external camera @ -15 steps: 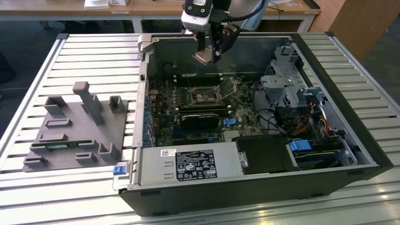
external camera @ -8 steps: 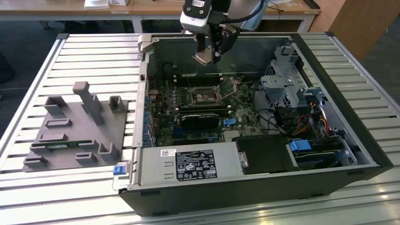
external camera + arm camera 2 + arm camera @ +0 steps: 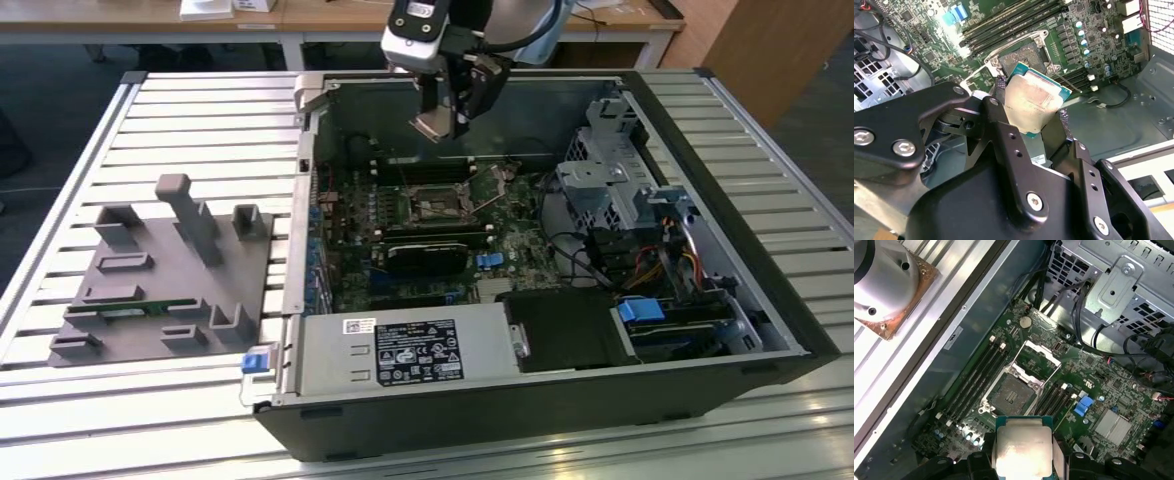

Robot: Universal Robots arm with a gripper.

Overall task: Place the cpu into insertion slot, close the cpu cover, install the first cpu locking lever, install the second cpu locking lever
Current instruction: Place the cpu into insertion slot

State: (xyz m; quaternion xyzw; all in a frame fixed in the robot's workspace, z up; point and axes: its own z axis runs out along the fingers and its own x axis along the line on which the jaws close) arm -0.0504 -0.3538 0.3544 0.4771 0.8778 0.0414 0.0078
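My gripper hangs over the open computer case, shut on the cpu. In the second wrist view the two black fingers clamp opposite edges of the silver-topped cpu. The same chip shows in the first wrist view, held well above the green motherboard. The insertion slot lies open below with its dark centre bare, also seen at the board's middle as the insertion slot and insertion slot. The cpu cover is flipped up beside the socket.
Long black memory slots run beside the socket. A metal drive cage with cables fills the case at the exterior view's right. The black-labelled power supply box sits at the near edge. A grey fixture stands on the slatted table.
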